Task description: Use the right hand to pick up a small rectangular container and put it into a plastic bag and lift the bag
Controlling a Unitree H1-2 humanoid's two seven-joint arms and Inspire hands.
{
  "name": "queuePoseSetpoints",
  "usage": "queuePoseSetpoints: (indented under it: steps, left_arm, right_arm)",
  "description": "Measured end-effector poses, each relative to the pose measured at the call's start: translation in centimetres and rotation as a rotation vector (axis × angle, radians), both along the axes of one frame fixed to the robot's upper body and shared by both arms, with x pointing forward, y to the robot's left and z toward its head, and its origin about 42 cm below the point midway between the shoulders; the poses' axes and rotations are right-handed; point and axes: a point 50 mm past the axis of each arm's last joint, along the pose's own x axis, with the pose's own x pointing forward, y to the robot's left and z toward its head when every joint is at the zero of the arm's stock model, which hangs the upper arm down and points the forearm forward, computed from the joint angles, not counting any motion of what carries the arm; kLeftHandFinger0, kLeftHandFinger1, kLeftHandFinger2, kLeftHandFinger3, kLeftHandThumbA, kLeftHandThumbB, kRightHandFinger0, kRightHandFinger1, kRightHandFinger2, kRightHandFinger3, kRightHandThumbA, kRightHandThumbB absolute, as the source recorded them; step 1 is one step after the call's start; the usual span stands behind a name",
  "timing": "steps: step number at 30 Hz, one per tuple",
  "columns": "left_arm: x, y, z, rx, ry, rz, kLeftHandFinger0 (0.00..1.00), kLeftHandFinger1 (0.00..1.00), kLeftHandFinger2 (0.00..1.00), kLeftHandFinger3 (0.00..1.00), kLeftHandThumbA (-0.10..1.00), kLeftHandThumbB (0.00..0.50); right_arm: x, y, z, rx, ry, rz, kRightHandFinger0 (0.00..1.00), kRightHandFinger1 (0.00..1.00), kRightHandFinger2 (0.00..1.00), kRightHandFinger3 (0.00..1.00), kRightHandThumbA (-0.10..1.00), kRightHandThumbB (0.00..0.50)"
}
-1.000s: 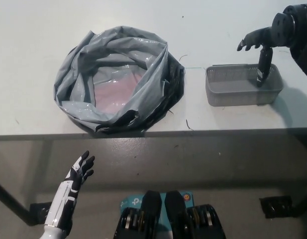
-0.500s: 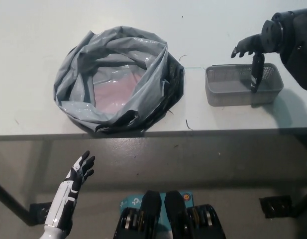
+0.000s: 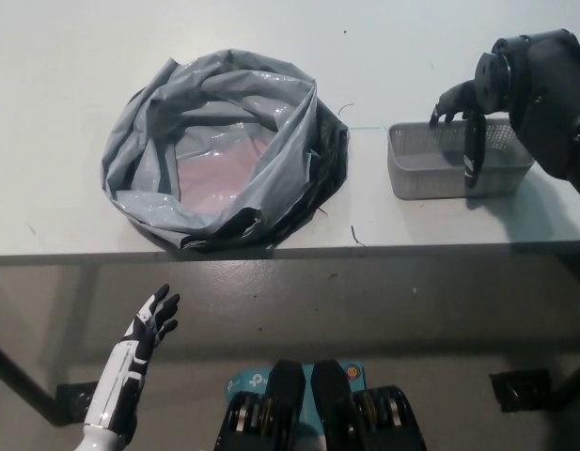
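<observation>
I had the right hand [image 3: 466, 113] over the small mesh basket [image 3: 431, 172] at the right side of the counter [image 3: 64, 66]. Its fingers were spread: one hung straight down in front of the basket's front wall, a little right of its middle, and the others curled above the back rim. From my view I could not tell whether that finger touched the mesh, but the hand was open and held nothing. The basket stood upright and flat, its front wall a little way back from the counter's front edge, with a bare strip of counter ahead of it.

The grey plastic bag [image 3: 144, 141] sat to the basket's left, well apart from it. A clear lane of counter ran between them. The bag's mouth was rolled wide open and facing up, with a pinkish sheen on the bottom. Its crumpled front fold reached almost to the counter's front edge, so I had little room there. Behind both things the counter lay bare up to the top of my view.

The left hand [image 3: 150, 321] rested low at my left, below the counter's edge, its fingers apart and holding nothing.
</observation>
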Motion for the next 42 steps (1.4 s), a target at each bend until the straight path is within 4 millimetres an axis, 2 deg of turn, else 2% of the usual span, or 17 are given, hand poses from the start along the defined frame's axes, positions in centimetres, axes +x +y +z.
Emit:
queuePoseSetpoints:
  steps: [7, 18, 20, 21, 25, 28, 29, 30, 31, 32, 33, 34, 35, 36, 37, 41, 42]
  left_arm:
    - [0.0, 0.0, 0.0, 0.0, -0.001, 0.0, 1.0, 1.0, 1.0, 1.0, 1.0, 0.225]
    - [0.4, 0.0, 0.3, -0.004, -0.01, -0.007, 1.0, 1.0, 1.0, 1.0, 1.0, 0.243]
    - [0.5, 0.0, 0.4, -0.005, -0.013, -0.008, 1.0, 1.0, 1.0, 1.0, 1.0, 0.243]
    - [0.5, -0.1, 0.5, -0.006, -0.015, -0.009, 1.0, 1.0, 1.0, 1.0, 1.0, 0.241]
    - [0.6, 0.0, 0.5, -0.012, -0.016, -0.01, 1.0, 1.0, 1.0, 1.0, 1.0, 0.242]
    - [0.6, 0.0, 0.5, -0.016, -0.016, -0.01, 1.0, 1.0, 1.0, 1.0, 1.0, 0.238]
    - [0.6, 0.0, 0.5, -0.017, -0.017, -0.01, 1.0, 1.0, 1.0, 1.0, 1.0, 0.233]
    - [0.6, 0.0, 0.5, -0.017, -0.017, -0.01, 1.0, 1.0, 1.0, 1.0, 1.0, 0.233]
    - [0.6, 0.0, 0.5, -0.017, -0.017, -0.01, 1.0, 1.0, 1.0, 1.0, 1.0, 0.235]
    - [0.6, 0.0, 0.5, -0.017, -0.017, -0.01, 1.0, 1.0, 1.0, 1.0, 1.0, 0.236]
    - [0.6, 0.0, 0.5, -0.017, -0.018, -0.011, 1.0, 1.0, 1.0, 1.0, 1.0, 0.24]
    - [0.6, 0.0, 0.5, -0.017, -0.018, -0.011, 1.0, 1.0, 1.0, 1.0, 1.0, 0.24]
    - [0.6, 0.0, 0.5, -0.017, -0.017, -0.01, 1.0, 1.0, 1.0, 1.0, 1.0, 0.239]
    - [0.6, 0.0, 0.5, -0.017, -0.016, -0.01, 1.0, 1.0, 1.0, 1.0, 1.0, 0.238]
    - [0.6, 0.0, 0.5, -0.017, -0.016, -0.01, 1.0, 1.0, 1.0, 1.0, 1.0, 0.239]
    - [0.7, -0.1, 0.5, -0.017, -0.015, -0.01, 1.0, 1.0, 1.0, 1.0, 1.0, 0.233]
    - [0.7, -0.1, 0.5, -0.017, -0.015, -0.01, 1.0, 1.0, 1.0, 1.0, 1.0, 0.236]
  right_arm:
    - [0.5, 0.0, -0.7, 0.001, -0.024, -0.028, 1.0, 1.0, 1.0, 1.0, 1.0, 0.5]
    - [0.9, -0.7, -2.6, 0.008, -0.08, -0.014, 1.0, 1.0, 1.0, 1.0, 1.0, 0.5]
    - [0.9, -0.7, -2.8, 0.025, -0.086, -0.017, 1.0, 1.0, 1.0, 1.0, 0.96, 0.5]
    - [0.9, -0.7, -3.0, 0.038, -0.087, -0.023, 1.0, 1.0, 1.0, 1.0, 0.9, 0.5]
    - [0.8, -0.8, -3.7, 0.067, -0.089, -0.039, 1.0, 1.0, 1.0, 1.0, 0.88, 0.5]
    - [0.8, -0.8, -3.9, 0.077, -0.096, -0.047, 1.0, 1.0, 1.0, 1.0, 0.72, 0.5]
    - [0.8, -0.7, -4.0, 0.08, -0.099, -0.05, 1.0, 1.0, 1.0, 1.0, 0.58, 0.481]
    - [0.8, -0.7, -4.1, 0.081, -0.102, -0.052, 1.0, 1.0, 1.0, 1.0, 0.53, 0.479]
    - [0.8, -0.7, -4.3, 0.085, -0.117, -0.055, 0.95, 1.0, 1.0, 1.0, 0.11, 0.217]
    - [0.8, -0.7, -4.4, 0.087, -0.125, -0.055, 0.75, 0.82, 0.95, 1.0, 0.01, 0.338]
    - [0.8, -0.7, -4.7, 0.093, -0.149, -0.051, 0.23, 0.37, 0.5, 0.79, -0.1, 0.262]
    - [0.8, -0.7, -4.8, 0.095, -0.156, -0.051, 0.12, 0.24, 0.36, 0.62, -0.1, 0.224]
    - [0.8, -0.7, -4.9, 0.096, -0.166, -0.048, 0.0, 0.13, 0.28, 0.43, -0.1, 0.201]
    - [0.8, -0.7, -5.0, 0.1, -0.196, -0.041, 0.0, 0.15, 0.3, 0.4, -0.1, 0.199]
    - [0.8, -0.7, -5.1, 0.101, -0.207, -0.037, 0.17, 0.33, 0.44, 0.46, -0.1, 0.206]
    - [0.6, -0.9, -6.3, 0.117, -0.262, -0.012, 0.13, 0.28, 0.4, 0.45, -0.1, 0.208]
    - [0.6, -0.9, -6.2, 0.119, -0.273, -0.009, 0.18, 0.35, 0.47, 0.48, -0.1, 0.204]
